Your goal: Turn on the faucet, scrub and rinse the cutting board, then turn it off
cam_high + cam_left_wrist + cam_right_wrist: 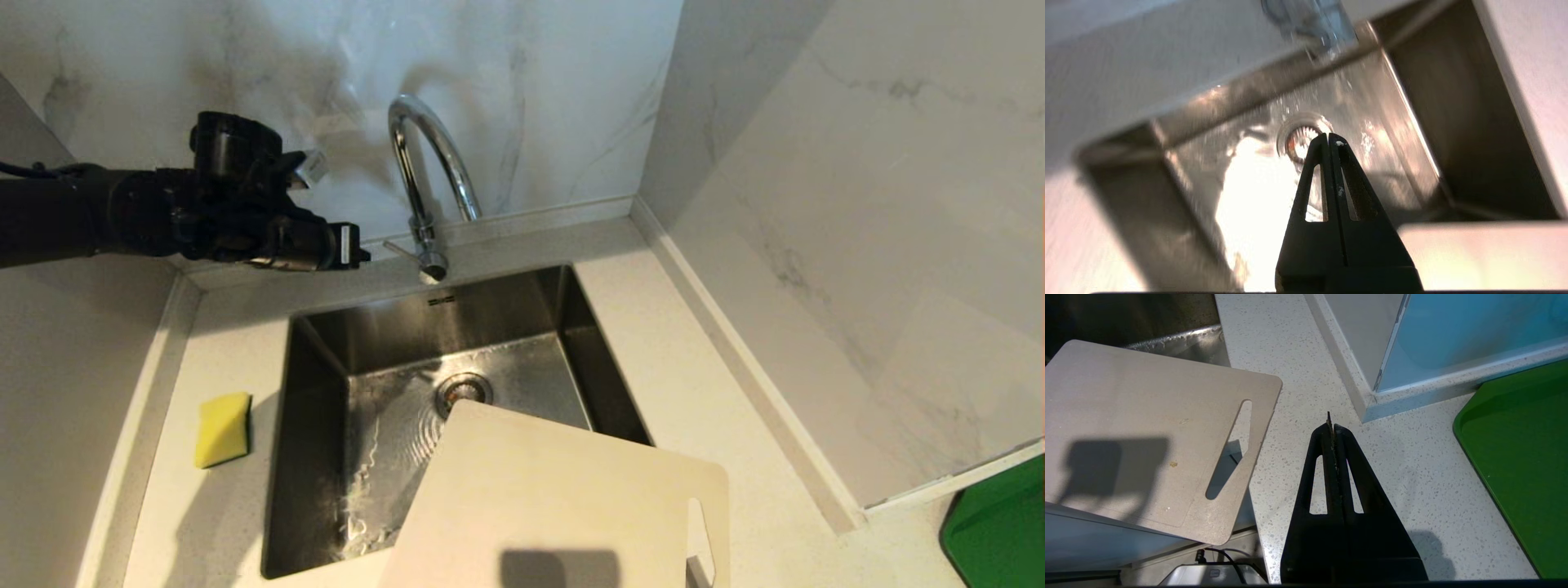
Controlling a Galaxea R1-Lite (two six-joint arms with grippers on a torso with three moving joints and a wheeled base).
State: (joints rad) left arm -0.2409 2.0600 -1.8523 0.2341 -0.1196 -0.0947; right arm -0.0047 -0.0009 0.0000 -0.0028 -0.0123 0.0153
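cutting board (563, 498) over sink (314, 457) front-right corner, faucet (429, 175) behind sink, sponge (222, 428) left

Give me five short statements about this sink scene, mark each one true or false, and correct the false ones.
1. The cutting board lies partly over the sink. True.
2. The yellow sponge sits inside the sink. False: it lies on the counter, on the robot's left of the sink.
3. The left gripper is shut and up beside the faucet. True.
4. The right gripper is holding the cutting board. False: it is shut on nothing, over bare counter beside the board.
5. The sink floor is dry. False: it shows water around the drain.
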